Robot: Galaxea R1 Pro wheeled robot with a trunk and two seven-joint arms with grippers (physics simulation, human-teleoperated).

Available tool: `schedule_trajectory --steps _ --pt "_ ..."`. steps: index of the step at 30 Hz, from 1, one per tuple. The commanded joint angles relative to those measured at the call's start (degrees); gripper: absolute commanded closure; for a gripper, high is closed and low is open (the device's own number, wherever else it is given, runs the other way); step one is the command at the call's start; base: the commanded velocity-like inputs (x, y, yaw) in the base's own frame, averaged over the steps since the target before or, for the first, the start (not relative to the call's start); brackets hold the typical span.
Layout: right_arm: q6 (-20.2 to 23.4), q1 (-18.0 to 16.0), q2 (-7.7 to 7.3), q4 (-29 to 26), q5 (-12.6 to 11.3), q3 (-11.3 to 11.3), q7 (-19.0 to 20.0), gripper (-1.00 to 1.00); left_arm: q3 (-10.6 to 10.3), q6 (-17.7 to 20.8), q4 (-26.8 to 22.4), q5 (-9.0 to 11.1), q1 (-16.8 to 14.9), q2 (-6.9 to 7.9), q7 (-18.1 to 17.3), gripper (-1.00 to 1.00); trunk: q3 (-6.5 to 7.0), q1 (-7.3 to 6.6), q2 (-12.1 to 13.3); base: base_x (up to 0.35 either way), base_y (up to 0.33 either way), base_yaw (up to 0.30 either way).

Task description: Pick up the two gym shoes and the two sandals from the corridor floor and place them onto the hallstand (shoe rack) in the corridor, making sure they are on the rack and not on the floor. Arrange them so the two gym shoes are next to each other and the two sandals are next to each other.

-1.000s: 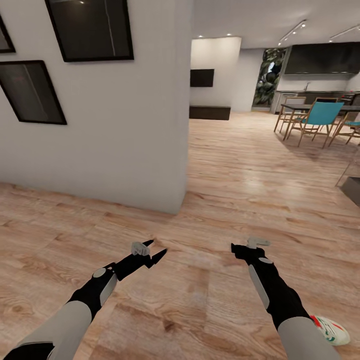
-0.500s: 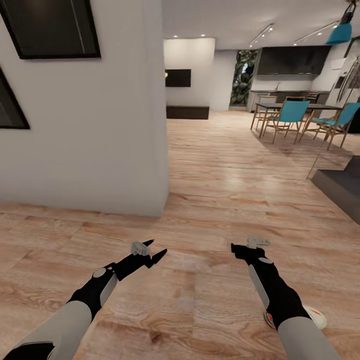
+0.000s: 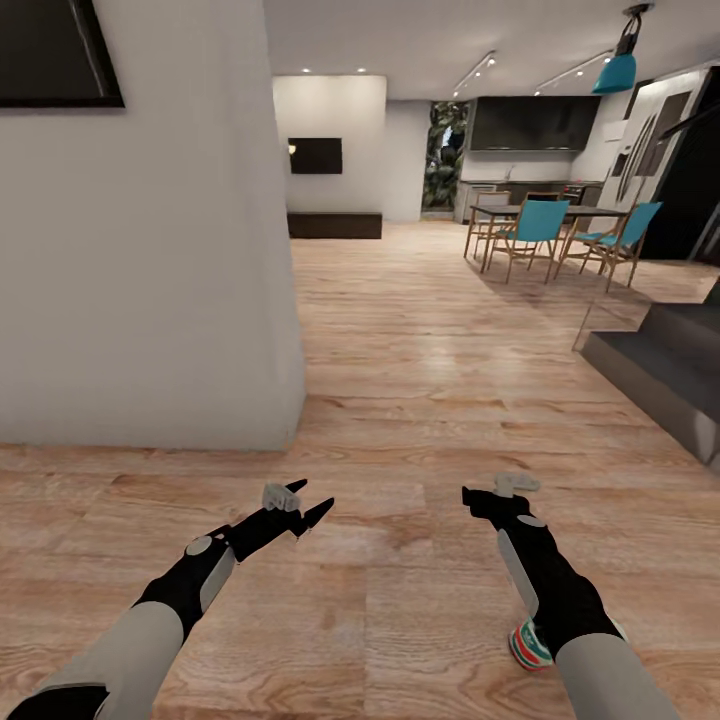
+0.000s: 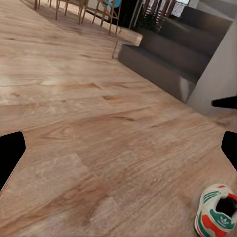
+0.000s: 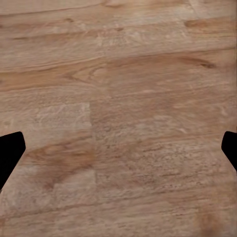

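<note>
A gym shoe point(image 4: 216, 215) lay heel-first on the corridor floor point(image 4: 89, 138) at lower right; dark steps point(image 4: 168, 59) rose at upper right, chair legs point(image 4: 89, 10) along the top edge.

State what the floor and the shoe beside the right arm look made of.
Corridor floor: wood-grain planks, semi-gloss finish; plank seams and soft reflections show. Gym shoe: white, probably leather or synthetic upper with green stripes and a red-orange heel patch; the render leaves it open.
</note>
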Motion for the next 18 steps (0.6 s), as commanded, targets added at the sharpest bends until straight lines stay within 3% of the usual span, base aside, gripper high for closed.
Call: schedule_trajectory --steps 1,13,18 --pt "0.22 -0.02 -0.02 -0.08 -0.6 0.09 -0.37 -1.0 0.12 -0.15 0.08 0.12 -0.05 -0.01 -0.28 -1.0 -0.05 0.02 -0.02 0.339 0.0 -0.052" --pt "0.22 -0.02 -0.02 -0.03 -0.6 0.09 -0.37 -1.0 0.12 -0.15 0.08 0.12 -0.03 -0.01 -0.28 -1.0 0.3 0.02 -0.02 0.337 0.0 -0.198" --pt "0.22 -0.02 -0.02 -0.04 -0.6 0.09 -0.37 -1.0 0.12 -0.15 0.08 0.12 -0.06 -0.01 -0.28 -1.0 0.48 0.02 -0.02 0.196 0.0 -0.234"
